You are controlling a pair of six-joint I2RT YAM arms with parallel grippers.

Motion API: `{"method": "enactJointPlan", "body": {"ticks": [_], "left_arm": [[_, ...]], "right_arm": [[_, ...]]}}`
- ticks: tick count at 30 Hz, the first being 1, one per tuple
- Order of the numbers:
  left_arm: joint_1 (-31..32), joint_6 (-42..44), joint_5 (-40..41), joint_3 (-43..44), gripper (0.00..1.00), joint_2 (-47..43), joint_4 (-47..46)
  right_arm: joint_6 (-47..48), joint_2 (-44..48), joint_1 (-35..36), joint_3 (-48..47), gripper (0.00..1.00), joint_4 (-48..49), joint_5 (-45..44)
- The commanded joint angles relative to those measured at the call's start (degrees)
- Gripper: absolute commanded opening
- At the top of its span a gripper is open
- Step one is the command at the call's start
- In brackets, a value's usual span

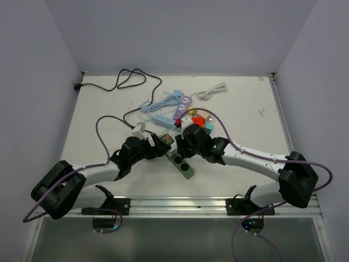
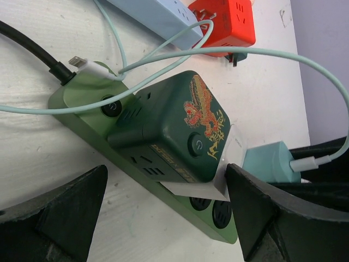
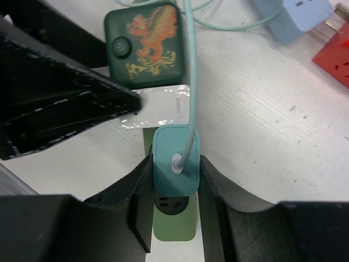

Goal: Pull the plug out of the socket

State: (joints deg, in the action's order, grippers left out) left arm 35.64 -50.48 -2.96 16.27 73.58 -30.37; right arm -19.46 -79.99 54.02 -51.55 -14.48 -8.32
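The socket is a green power strip lying on the white table. A dark green cube adapter with a gold dragon sits on it. Beside the cube is a teal plug with a pale green cable. My right gripper is shut on the teal plug, one finger on each side. The frames do not show whether its prongs are still in the strip. My left gripper is open and straddles the cube and strip, its right finger against a white label.
A red cube adapter and a light blue strip lie just beyond the green strip. Further back are a purple strip, a white cable and a black cable. Walls close the table's back and sides.
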Motion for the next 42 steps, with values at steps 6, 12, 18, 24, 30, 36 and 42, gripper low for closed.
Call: {"method": "enactJointPlan", "body": {"ticks": [6, 12, 18, 24, 30, 36, 42], "left_arm": [[-0.5, 7.1, 6.3, 1.2, 0.92, -0.2, 21.4], [-0.4, 8.3, 5.8, 4.7, 0.92, -2.8, 24.0], [-0.5, 10.6, 3.5, 6.4, 0.93, -8.3, 24.6], [-0.5, 14.0, 3.4, 12.2, 0.97, -10.3, 28.8], [-0.5, 16.1, 1.9, 15.5, 0.98, -10.4, 30.2], [-0.5, 17.7, 0.6, 16.2, 0.98, -11.4, 32.4], [-0.5, 20.6, 1.6, 18.0, 0.98, -12.4, 36.2]], "right_arm": [[-0.6, 4.9, -11.0, 1.7, 0.29, 5.8, 9.4], [0.7, -1.5, -16.2, -3.9, 0.33, 3.7, 16.2], [-1.1, -7.6, -19.1, -6.8, 0.36, 6.0, 21.1], [-3.4, -12.6, -21.1, -6.5, 0.37, 9.4, 25.6], [-4.4, -15.1, -22.5, -6.5, 0.40, 10.4, 28.0], [-4.4, -14.9, -24.0, -6.0, 0.59, 9.3, 28.6], [-1.5, -11.5, -24.7, -6.3, 0.63, 4.2, 24.6]]}}
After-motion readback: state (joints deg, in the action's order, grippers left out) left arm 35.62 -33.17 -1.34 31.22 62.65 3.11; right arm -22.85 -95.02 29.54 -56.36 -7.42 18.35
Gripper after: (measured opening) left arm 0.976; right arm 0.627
